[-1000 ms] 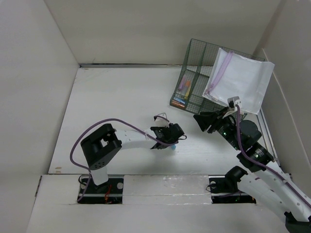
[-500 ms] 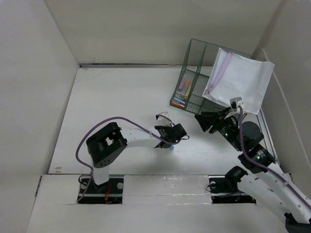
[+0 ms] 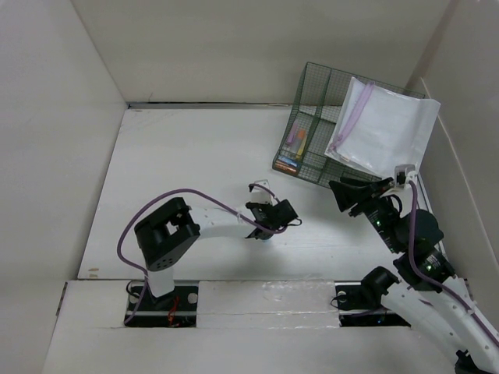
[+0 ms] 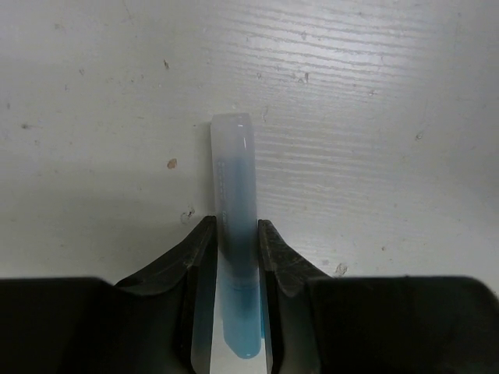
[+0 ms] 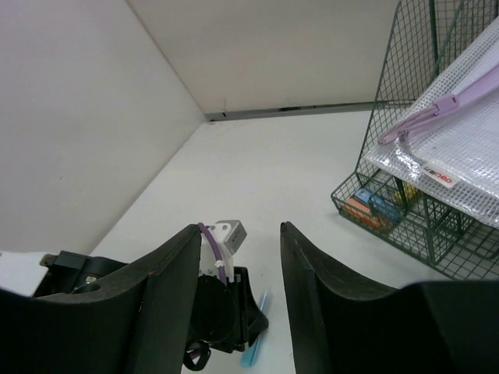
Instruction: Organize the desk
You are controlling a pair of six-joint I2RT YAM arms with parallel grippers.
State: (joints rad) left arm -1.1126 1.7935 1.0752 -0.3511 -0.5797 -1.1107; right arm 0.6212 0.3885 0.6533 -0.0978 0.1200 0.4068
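Near the middle of the desk (image 3: pixel 195 156), your left gripper (image 4: pixel 235 224) clamps the blue pen (image 4: pixel 234 164) lying flat; right gripper (image 5: pixel 238 228) hangs parted.

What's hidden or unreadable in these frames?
- Pen print: left wrist view, blurred.
- Pen, top view: almost all under the left gripper.
- Basket right side: top view, covered by the pouch.
- Basket contents: top view, too small to identify.
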